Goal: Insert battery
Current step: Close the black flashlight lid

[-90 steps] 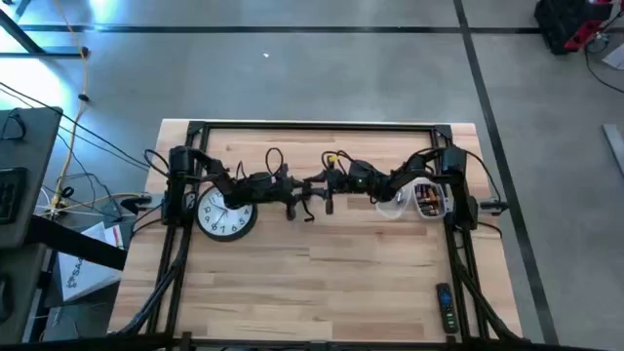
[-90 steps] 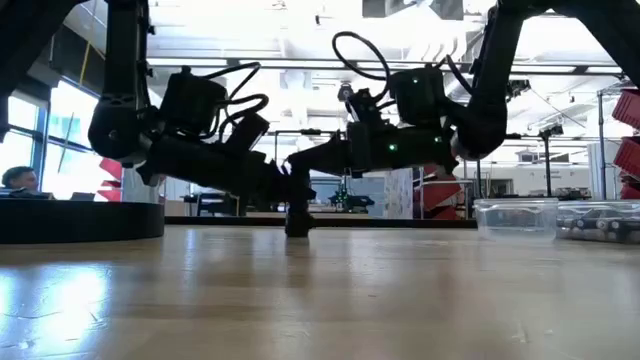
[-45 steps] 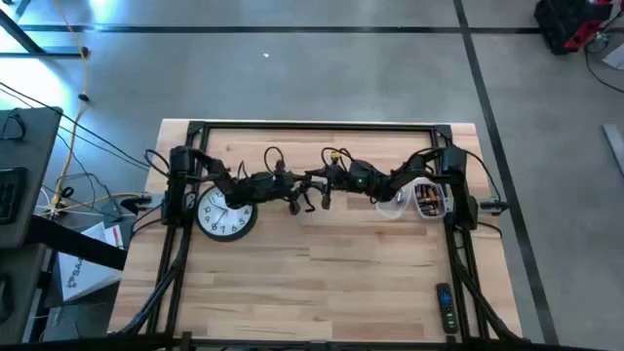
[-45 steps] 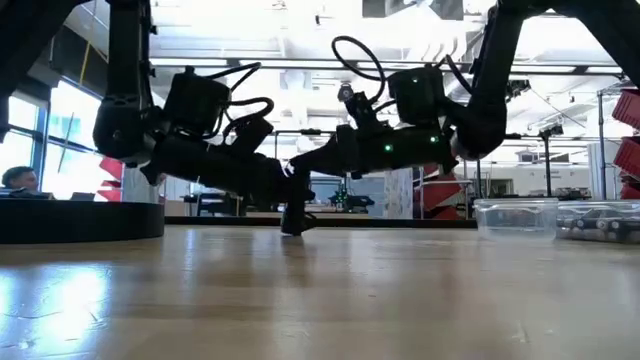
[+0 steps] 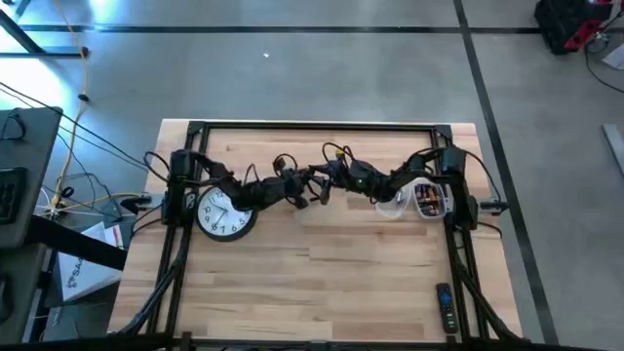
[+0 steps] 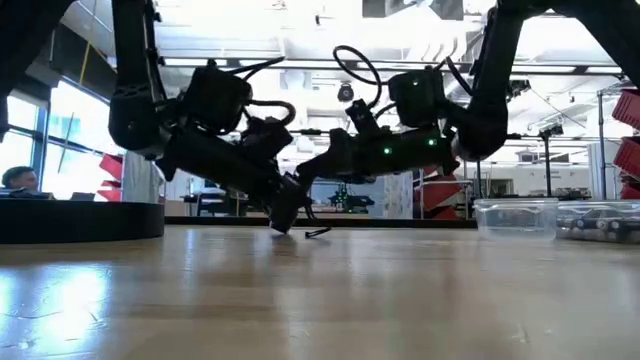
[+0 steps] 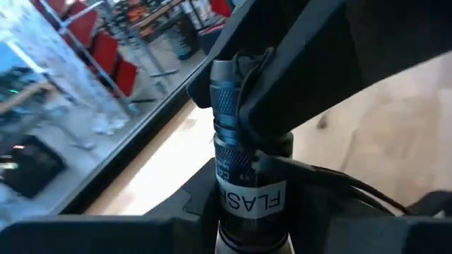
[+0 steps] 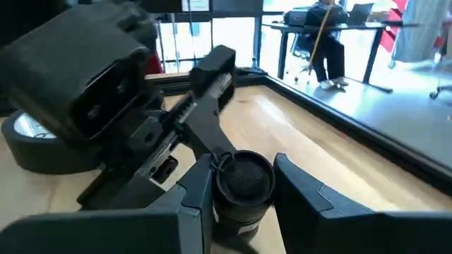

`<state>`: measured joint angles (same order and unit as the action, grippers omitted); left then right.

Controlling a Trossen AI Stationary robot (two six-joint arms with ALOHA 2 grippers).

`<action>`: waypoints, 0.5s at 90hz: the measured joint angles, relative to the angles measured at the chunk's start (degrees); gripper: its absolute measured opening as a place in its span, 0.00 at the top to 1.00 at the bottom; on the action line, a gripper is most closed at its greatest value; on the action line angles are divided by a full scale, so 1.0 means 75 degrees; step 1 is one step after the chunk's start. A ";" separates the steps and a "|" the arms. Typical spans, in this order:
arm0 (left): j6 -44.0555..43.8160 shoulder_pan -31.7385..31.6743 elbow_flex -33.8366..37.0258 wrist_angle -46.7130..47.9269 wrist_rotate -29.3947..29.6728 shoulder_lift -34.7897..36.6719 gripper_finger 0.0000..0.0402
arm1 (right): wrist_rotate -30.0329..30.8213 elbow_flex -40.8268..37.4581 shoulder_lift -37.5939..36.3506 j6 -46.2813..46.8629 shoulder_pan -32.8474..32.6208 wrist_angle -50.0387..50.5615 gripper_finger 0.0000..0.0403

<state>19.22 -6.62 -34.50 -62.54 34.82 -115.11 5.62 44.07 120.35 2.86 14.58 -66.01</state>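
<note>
A black flashlight (image 7: pixel 227 123) with a white label is held between both grippers at the table's far middle. My left gripper (image 7: pixel 251 215) is shut on its labelled barrel, and my right gripper (image 8: pixel 244 194) is shut on its round black end (image 8: pixel 244 176). In the low view the flashlight (image 6: pixel 283 212) slants, with its lower end down at the tabletop. A thin cord (image 6: pixel 318 232) trails from it onto the wood. Several batteries lie in a clear box (image 5: pixel 427 198) at the far right. My left gripper pinches the flashlight's barrel at the labelled section (image 7: pixel 248 201) between its two fingers, lying across it and slanting down from the table's left. The flashlight is tilted; whether its low end touches the table, I cannot tell. My right gripper pinches the flashlight's round end cap (image 8: pixel 246 185), one finger (image 8: pixel 199 190) on either side. It comes from the table's right, slanting down.
A round wall clock (image 5: pixel 224 213) lies face up under the left arm. A clear bowl (image 5: pixel 392 206) sits beside the battery box. A remote (image 5: pixel 445 307) lies at the near right corner. The near half of the table is bare wood.
The flashlight stood upright on the table and now leans over. My left gripper has tipped with it, its wrist rising and the fingers drawing a little toward the far edge. My right gripper has followed, staying on the flashlight's end.
</note>
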 joint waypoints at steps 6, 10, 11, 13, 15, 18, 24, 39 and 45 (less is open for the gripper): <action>0.0301 0.0100 -0.0055 0.0079 0.0357 -0.0014 0.76 | 0.0102 0.0000 0.0009 0.0411 -0.0005 -0.0005 0.80; 0.0483 0.0161 -0.0074 0.0125 0.0553 -0.0022 0.76 | 0.0169 0.0000 0.0026 0.0743 -0.0005 -0.0024 0.80; 0.0513 0.0174 -0.0079 0.0129 0.0588 -0.0027 0.76 | 0.0179 0.0000 0.0027 0.0814 -0.0006 -0.0033 0.80; 0.0556 0.0199 -0.0093 0.0136 0.0638 -0.0030 0.76 | 0.0196 0.0000 0.0027 0.0963 -0.0008 -0.0055 0.80; 0.0596 0.0223 -0.0099 0.0133 0.0665 -0.0030 0.76 | 0.0205 0.0000 0.0027 0.1099 -0.0008 -0.0114 0.80; 0.0662 0.0246 -0.0099 0.0106 0.0685 -0.0030 0.76 | 0.0221 -0.0014 0.0027 0.1294 -0.0010 -0.0209 0.80; 0.0710 0.0278 -0.0099 0.0052 0.0741 -0.0030 0.76 | 0.0252 -0.0012 0.0027 0.1661 -0.0013 -0.0283 0.80; 0.0465 0.0279 -0.0099 0.0004 0.0519 -0.0030 0.76 | 0.0264 -0.0012 0.0027 0.2039 -0.0013 -0.0324 0.80; 0.0248 0.0279 -0.0093 0.0037 0.0324 -0.0028 0.76 | 0.0170 -0.0017 0.0024 0.2047 -0.0039 -0.0314 0.80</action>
<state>21.08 -4.54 -35.20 -62.26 37.25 -115.31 6.89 43.95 120.53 18.22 14.29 -68.37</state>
